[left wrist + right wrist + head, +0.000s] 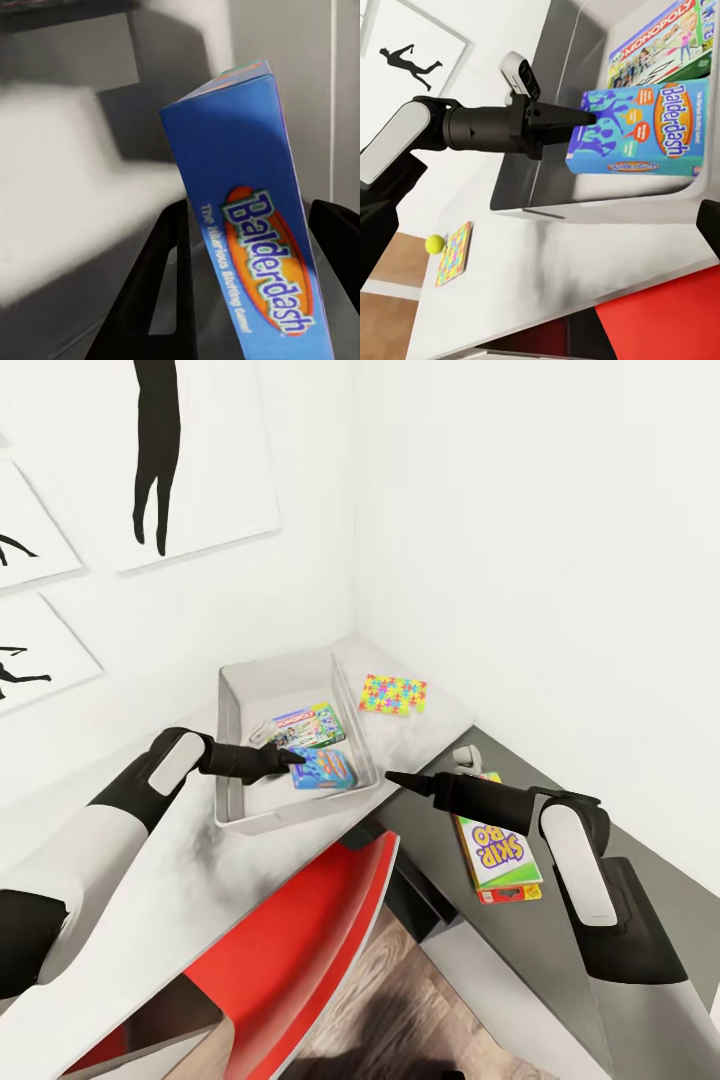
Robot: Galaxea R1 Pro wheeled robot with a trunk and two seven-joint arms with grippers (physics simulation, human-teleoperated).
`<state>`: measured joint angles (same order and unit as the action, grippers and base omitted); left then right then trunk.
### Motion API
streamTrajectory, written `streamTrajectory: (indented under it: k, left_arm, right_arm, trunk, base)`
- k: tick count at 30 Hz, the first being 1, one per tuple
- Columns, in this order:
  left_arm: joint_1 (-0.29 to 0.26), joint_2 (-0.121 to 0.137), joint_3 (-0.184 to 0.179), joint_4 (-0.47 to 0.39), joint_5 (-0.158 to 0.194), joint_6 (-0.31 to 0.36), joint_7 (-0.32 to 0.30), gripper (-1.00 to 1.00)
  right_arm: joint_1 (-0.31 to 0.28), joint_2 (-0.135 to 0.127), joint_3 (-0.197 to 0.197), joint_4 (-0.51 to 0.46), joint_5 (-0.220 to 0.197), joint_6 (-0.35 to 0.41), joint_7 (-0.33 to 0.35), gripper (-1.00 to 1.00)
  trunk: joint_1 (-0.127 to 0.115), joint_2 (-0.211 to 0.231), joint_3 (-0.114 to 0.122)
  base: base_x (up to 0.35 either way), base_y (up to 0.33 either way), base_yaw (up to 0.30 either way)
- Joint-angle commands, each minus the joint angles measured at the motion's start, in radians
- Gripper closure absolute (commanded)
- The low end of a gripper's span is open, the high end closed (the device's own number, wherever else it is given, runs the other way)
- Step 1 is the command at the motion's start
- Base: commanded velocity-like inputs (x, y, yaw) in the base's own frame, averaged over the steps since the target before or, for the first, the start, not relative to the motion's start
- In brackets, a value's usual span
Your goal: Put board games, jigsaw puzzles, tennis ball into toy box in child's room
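The light grey toy box stands on the table in the room's corner. Inside it lies a green Monopoly board game. My left gripper reaches into the box and is shut on the edge of a blue Balderdash board game, which stands between its fingers. My right gripper hovers just outside the box's near right corner, open and holding nothing. A jigsaw puzzle lies on the table to the right of the box. A tennis ball sits beside a jigsaw puzzle.
A white-green SKIP-BO box lies on a red-edged box on the lower dark grey cabinet, under my right forearm. A red chair stands tucked against the table's front. White walls close in behind and to the right.
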<state>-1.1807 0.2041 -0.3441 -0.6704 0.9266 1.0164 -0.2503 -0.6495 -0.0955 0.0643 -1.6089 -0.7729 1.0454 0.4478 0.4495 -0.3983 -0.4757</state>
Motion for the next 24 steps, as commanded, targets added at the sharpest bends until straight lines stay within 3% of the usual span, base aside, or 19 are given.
streamTrajectory:
  k: [1, 24]
  left_arm:
    - [-0.002, 0.001, -0.003, 0.0, -0.008, -0.004, -0.01, 1.0]
    - [-0.012, 0.002, -0.003, -0.006, -0.046, -0.05, -0.05, 1.0]
  right_arm:
    - [-0.001, 0.0, 0.0, 0.0, 0.009, 0.002, 0.009, -1.0]
    - [-0.001, -0.001, -0.001, 0.0, 0.009, 0.002, 0.009, -1.0]
  trunk:
    - [0.001, -0.002, -0.002]
    - [0.001, -0.002, -0.003]
  base:
    - [0.0, 0.0, 0.0]
    - [0.0, 0.0, 0.0]
